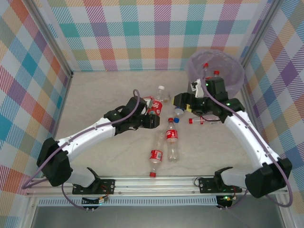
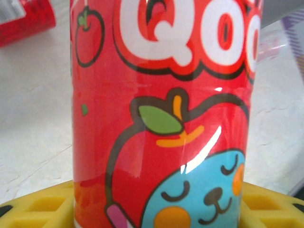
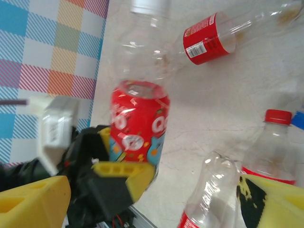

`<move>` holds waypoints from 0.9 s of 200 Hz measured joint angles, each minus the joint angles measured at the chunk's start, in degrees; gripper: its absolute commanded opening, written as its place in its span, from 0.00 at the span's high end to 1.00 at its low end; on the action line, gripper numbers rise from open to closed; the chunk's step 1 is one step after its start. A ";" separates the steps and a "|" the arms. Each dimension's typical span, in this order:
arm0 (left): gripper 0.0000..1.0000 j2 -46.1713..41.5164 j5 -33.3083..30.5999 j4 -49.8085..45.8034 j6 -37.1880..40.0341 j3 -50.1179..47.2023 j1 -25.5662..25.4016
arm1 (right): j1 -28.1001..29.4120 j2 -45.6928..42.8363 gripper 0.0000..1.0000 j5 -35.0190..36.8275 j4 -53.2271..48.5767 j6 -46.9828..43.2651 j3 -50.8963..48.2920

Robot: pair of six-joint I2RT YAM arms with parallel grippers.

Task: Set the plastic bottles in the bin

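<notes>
Left pincer (image 1: 154, 114) clenched on a red-wrapped bottle (image 1: 156, 103); right pincer (image 1: 183, 104) spread wide just beside it.

From above, the held bottle is over the middle of the desk (image 1: 95, 95), its white cap toward the back wall. The bin (image 1: 232, 61) stands in the back right corner with two red-capped bottles (image 1: 206, 66) inside, and five loose bottles (image 1: 172, 137) lie on the desk between the arms. From the left wrist, the red-wrapped bottle (image 2: 161, 118) sits between two yellow fingers (image 2: 38, 206) that meet its sides. From the right wrist, the same bottle (image 3: 140, 118) is caught in the left pincer (image 3: 121, 159). The right pincer (image 3: 152, 202) has its own yellow fingers (image 3: 33, 199) far apart, with a clear bottle (image 3: 209, 190) just beside the right-hand one.
</notes>
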 measured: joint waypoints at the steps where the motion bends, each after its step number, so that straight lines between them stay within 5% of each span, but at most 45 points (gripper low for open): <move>1: 0.50 -0.04 0.02 0.09 0.00 -0.02 -0.04 | 0.15 0.26 0.08 -0.07 0.37 0.35 -0.15; 82: 0.50 -0.61 1.55 8.46 1.01 -1.99 -2.91 | 5.79 11.21 0.04 0.13 8.09 5.73 2.38; 180: 0.39 -0.61 0.90 10.73 0.96 -2.84 -4.15 | 5.62 16.96 0.39 -0.52 11.34 6.71 6.99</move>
